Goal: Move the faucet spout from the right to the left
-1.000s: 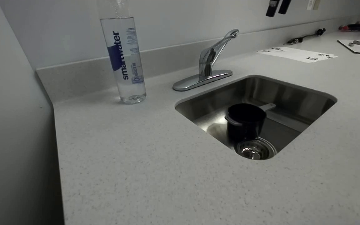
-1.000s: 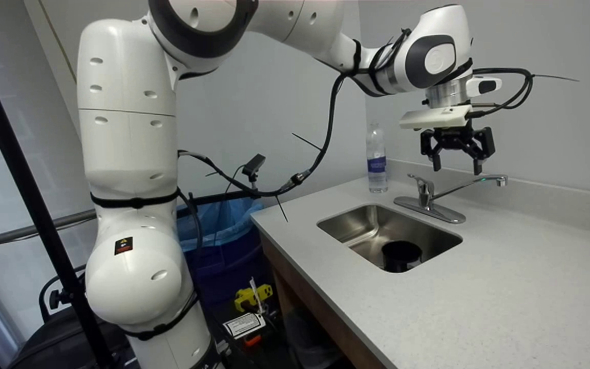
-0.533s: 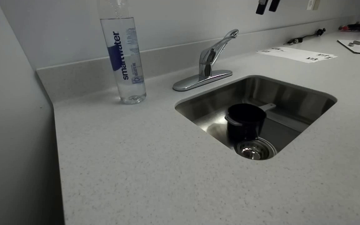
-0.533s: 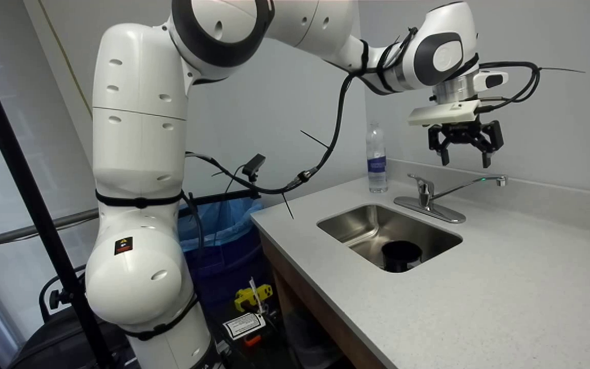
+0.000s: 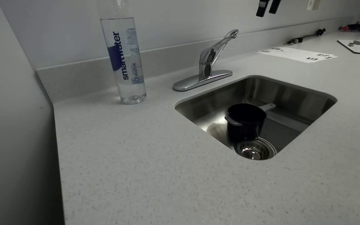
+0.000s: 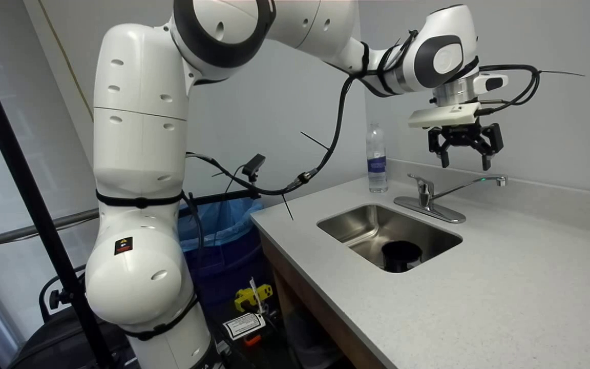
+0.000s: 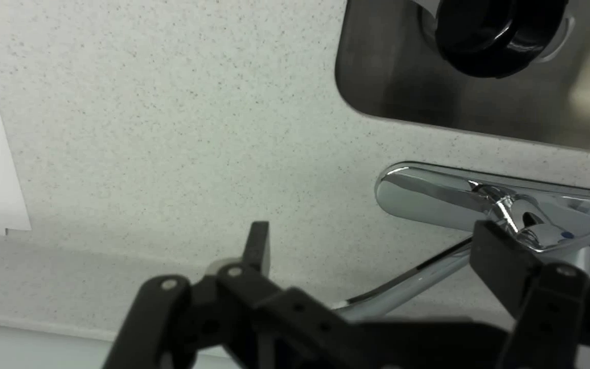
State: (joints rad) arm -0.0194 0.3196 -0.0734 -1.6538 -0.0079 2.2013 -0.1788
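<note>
I see the black, two-fingered gripper hanging, fingers spread apart, above the slim silver metal faucet spout, which points away from the rectangular steel sink.

Wrist view looks down — sink shared w/ both ext. views.

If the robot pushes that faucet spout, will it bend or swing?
The spout looks like rigid metal tubing, so bending seems unlikely. Joined to the faucet body, it would probably swivel rather than lift away. Its shiny, rounded surface may be slippery.
</note>
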